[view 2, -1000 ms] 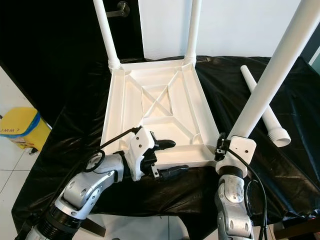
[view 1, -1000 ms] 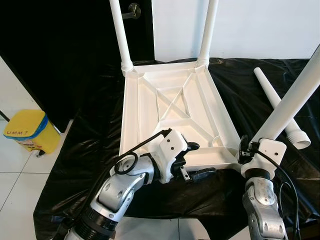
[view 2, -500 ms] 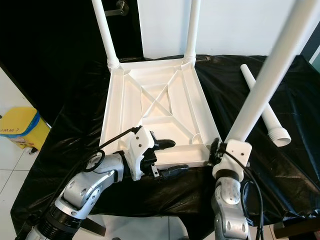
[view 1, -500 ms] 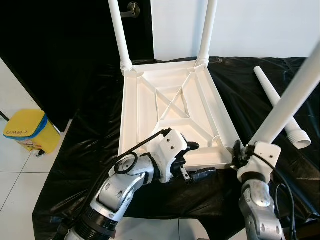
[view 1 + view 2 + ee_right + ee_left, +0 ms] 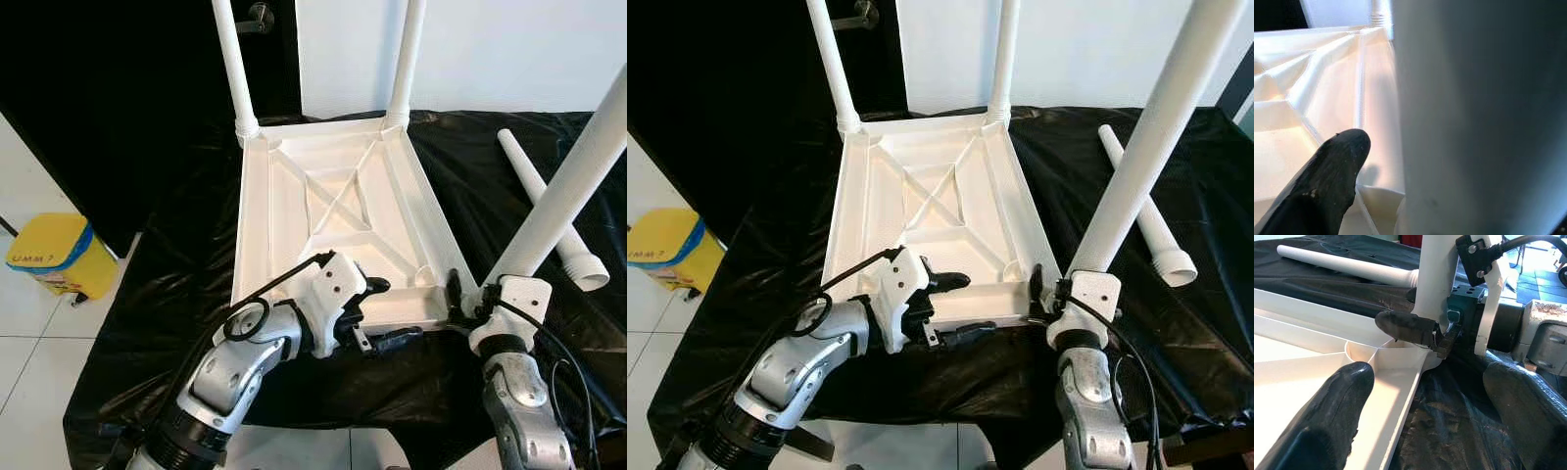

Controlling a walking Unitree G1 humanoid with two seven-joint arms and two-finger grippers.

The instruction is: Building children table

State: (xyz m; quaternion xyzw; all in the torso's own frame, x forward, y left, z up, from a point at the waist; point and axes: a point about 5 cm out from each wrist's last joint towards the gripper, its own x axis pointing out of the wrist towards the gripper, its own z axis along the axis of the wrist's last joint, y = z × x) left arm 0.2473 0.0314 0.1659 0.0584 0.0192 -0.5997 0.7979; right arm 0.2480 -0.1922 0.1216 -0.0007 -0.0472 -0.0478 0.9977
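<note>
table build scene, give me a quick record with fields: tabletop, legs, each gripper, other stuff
tabletop: white tabletop upside down on black cloth
fitted legs: two upright legs at the far corners
near leg: third leg, upright, lower end at the near right corner
spare leg: fourth leg lying on the cloth, right of the tabletop
left gripper: open, fingers astride the tabletop's near rim
right gripper: open, fingers astride the third leg near its base
other: yellow bin on the floor, left

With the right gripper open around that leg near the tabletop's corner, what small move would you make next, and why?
Probably close on the leg and turn it to screw it into the near right corner socket of the tabletop. The right gripper is open around the upright leg, its foot in that corner, while the left gripper straddles the near rim.
</note>
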